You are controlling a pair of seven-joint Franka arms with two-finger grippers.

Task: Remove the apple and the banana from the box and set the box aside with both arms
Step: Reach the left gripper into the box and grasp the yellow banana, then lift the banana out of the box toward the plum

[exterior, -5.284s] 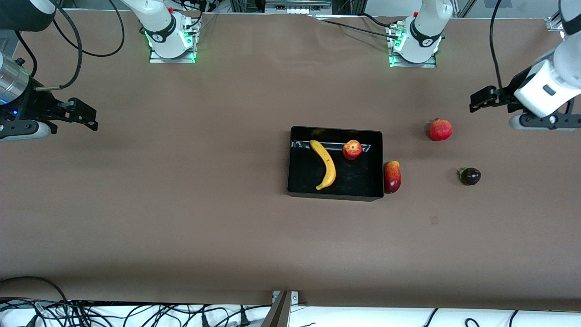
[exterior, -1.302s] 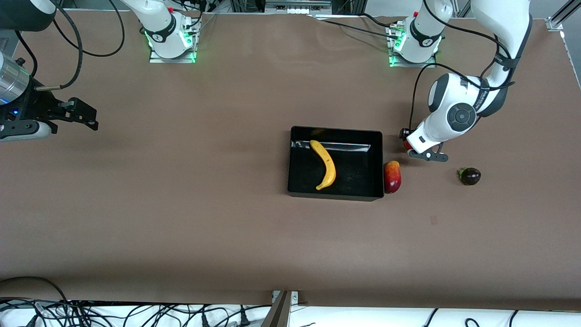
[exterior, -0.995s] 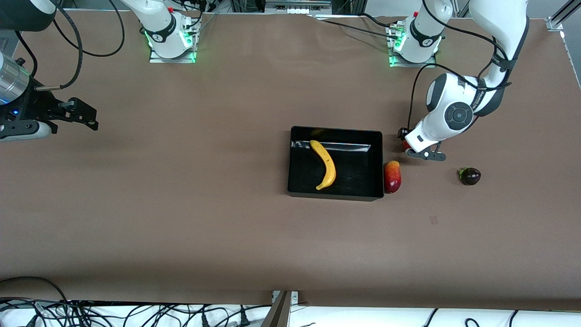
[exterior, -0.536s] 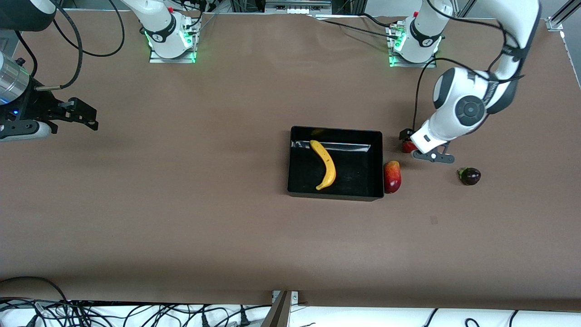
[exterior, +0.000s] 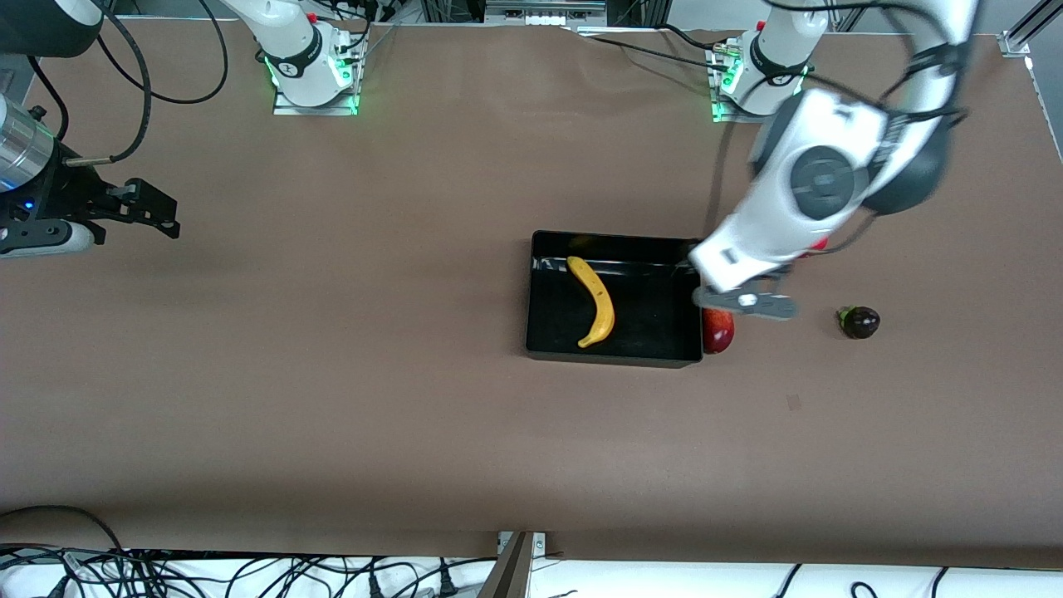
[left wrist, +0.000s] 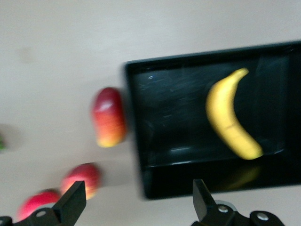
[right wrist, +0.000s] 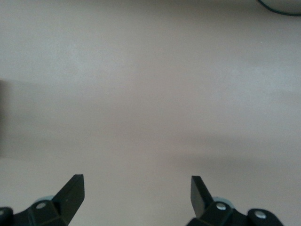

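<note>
Front view: you see the box [exterior: 614, 353] mid-table with the banana [exterior: 595, 301] lying in it. Your left gripper [exterior: 696, 278] hangs over the box's wall toward the left arm's end, above a red-yellow fruit [exterior: 719, 332] touching that wall. A dark fruit [exterior: 859, 321] sits well apart. Your right gripper [exterior: 158, 214] waits over bare table [exterior: 332, 374].

Left wrist view: your jaws stand wide open, empty, with three red or red-yellow fruits beside the box [left wrist: 136, 141].

Right wrist view: your jaws stand open, holding nothing.
</note>
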